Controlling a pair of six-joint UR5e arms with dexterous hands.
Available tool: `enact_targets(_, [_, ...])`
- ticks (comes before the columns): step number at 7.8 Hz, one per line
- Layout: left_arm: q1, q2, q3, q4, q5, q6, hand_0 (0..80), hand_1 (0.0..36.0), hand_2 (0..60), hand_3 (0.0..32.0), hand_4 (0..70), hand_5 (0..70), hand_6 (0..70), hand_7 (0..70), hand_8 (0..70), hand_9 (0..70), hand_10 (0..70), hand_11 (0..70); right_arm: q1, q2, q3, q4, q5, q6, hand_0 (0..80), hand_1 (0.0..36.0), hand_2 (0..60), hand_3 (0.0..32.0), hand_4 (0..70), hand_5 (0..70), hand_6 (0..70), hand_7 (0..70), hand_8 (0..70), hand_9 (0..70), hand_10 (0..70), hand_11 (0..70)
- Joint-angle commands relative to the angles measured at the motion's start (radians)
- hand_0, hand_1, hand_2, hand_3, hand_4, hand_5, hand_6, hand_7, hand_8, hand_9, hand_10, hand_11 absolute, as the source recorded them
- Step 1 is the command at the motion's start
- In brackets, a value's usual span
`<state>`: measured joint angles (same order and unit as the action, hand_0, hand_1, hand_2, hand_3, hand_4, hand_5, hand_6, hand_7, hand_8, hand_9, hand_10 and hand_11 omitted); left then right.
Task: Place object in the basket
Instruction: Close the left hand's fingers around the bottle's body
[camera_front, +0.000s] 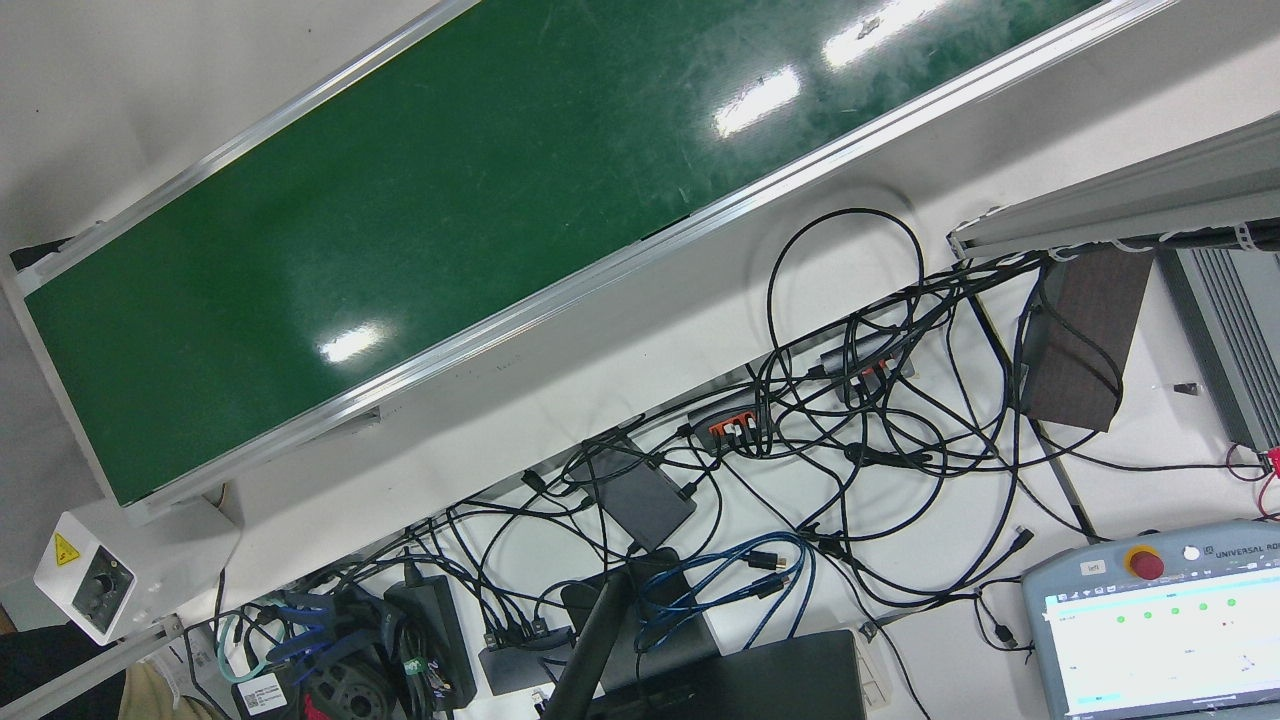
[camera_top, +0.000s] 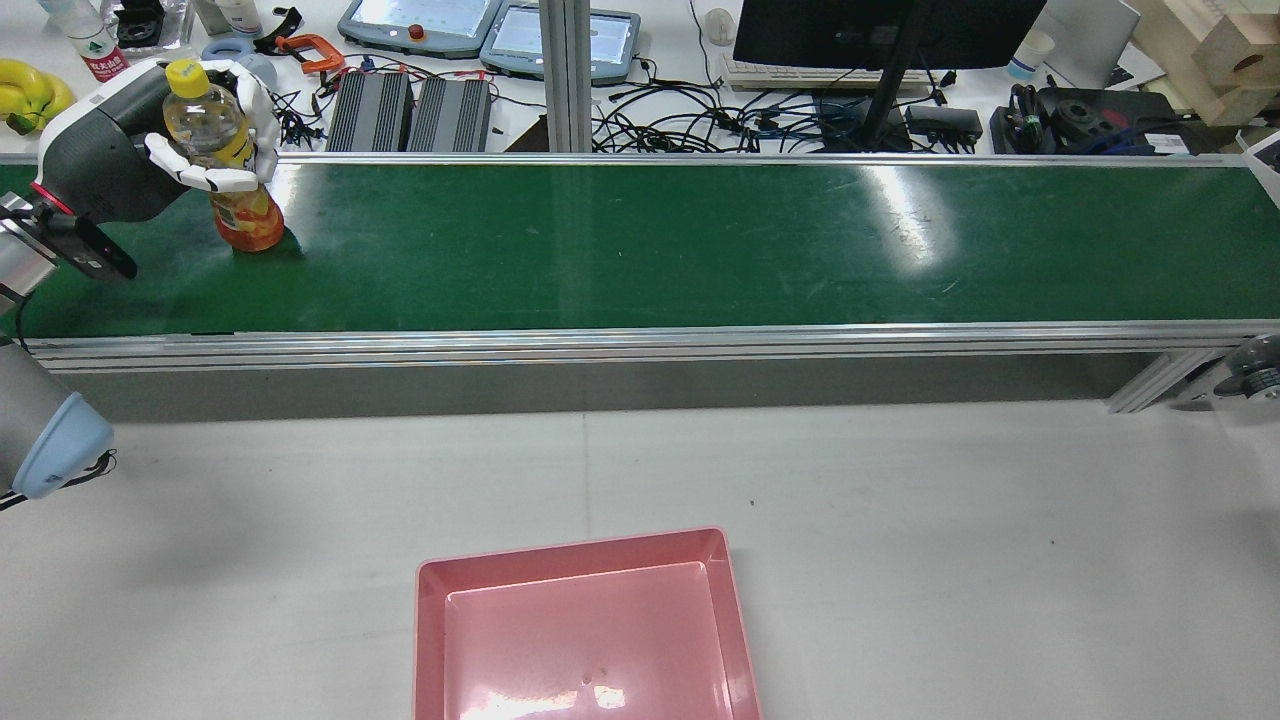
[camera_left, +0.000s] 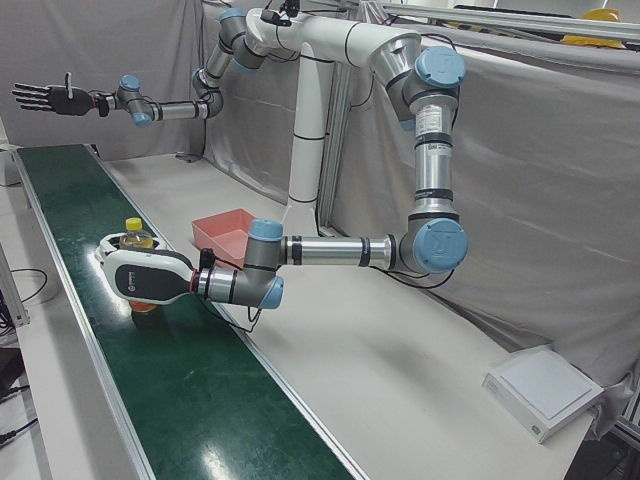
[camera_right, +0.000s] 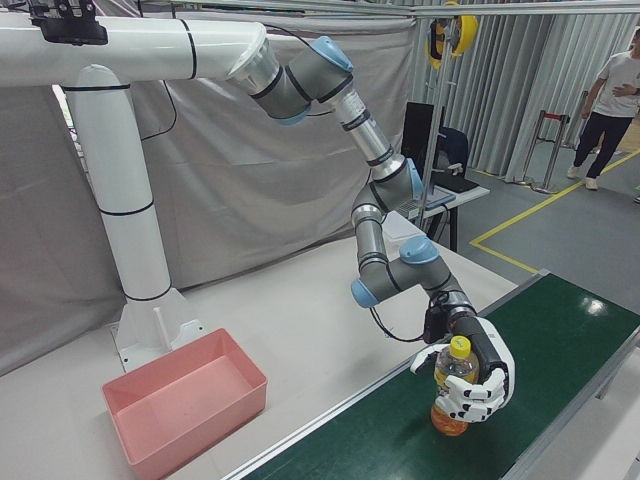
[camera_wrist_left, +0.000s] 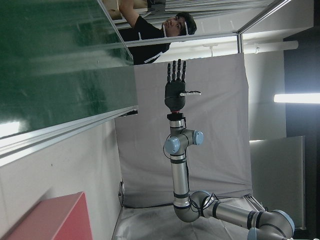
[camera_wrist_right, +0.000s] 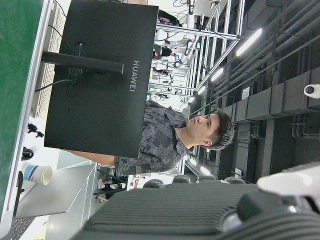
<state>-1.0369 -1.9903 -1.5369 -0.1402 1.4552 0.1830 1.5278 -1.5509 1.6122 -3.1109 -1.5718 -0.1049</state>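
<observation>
Left hand (camera_top: 190, 130) is wrapped around an orange drink bottle (camera_top: 235, 185) with a yellow cap, fingers (camera_top: 215, 178) curled across its body. The bottle stands upright with its base on the green conveyor belt (camera_top: 640, 245), at the belt's far left end in the rear view. Right-front view shows the same grasp, bottle (camera_right: 452, 395) inside the white hand (camera_right: 480, 380).

Right hand (camera_left: 45, 98) is held out in the air beyond the far end of the belt, fingers spread and straight, holding nothing; the left hand view sees it (camera_wrist_left: 176, 82) the same way.

Pink basket (camera_top: 585, 625) sits on the grey desk (camera_top: 900, 520), on the robot's side of the belt, well apart from the bottle.

Belt surface is glossy, scuffed, with ceiling-light glare, framed by aluminium rails (camera_top: 640, 335). Behind it: tangled cables (camera_front: 850, 440), a teach pendant (camera_front: 1160, 625), a monitor (camera_top: 880, 30). Grey curtains (camera_left: 560, 180) hang behind the arms.
</observation>
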Motion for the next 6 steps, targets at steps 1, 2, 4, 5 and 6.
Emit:
enact_targets(1, [0.011,-0.005,-0.064,0.071,-0.002,0.007,66.4,22.4,60.0,0.0,70.0,70.0,70.0,70.0,70.0,70.0,70.0,70.0,0.000,0.000,0.002,0.000,-0.001,-0.001,0.0,0.0,0.0,0.0,0.0,0.0,0.0,0.0,0.0,0.0,0.0,0.0])
enact_targets(2, [0.059,-0.028,-0.080,0.105,0.004,0.003,63.3,23.2,60.0,0.0,70.0,70.0,70.0,70.0,70.0,70.0,70.0,70.0,0.000,0.000,0.000,0.000,-0.001,0.001,0.0,0.0,0.0,0.0,0.0,0.0,0.0,0.0,0.0,0.0,0.0,0.0])
enact_targets(4, [0.142,-0.122,-0.118,0.186,0.040,0.007,63.4,24.5,60.0,0.0,70.0,70.0,70.0,70.0,70.0,70.0,70.0,70.0,0.000,0.000,0.000,0.000,-0.001,-0.001,0.0,0.0,0.0,0.0,0.0,0.0,0.0,0.0,0.0,0.0,0.0,0.0])
enact_targets(5, [0.167,-0.122,-0.181,0.232,0.040,0.009,65.0,25.1,60.0,0.0,70.0,70.0,70.0,70.0,70.0,70.0,70.0,70.0,0.000,0.000,0.000,0.000,-0.001,0.001,0.0,0.0,0.0,0.0,0.0,0.0,0.0,0.0,0.0,0.0,0.0,0.0])
enact_targets(6, [0.193,-0.124,-0.215,0.247,0.040,0.009,66.4,26.6,60.0,0.0,70.0,70.0,70.0,70.0,70.0,70.0,70.0,70.0,0.000,0.000,0.002,0.000,-0.001,0.001,0.0,0.0,0.0,0.0,0.0,0.0,0.0,0.0,0.0,0.0,0.0,0.0])
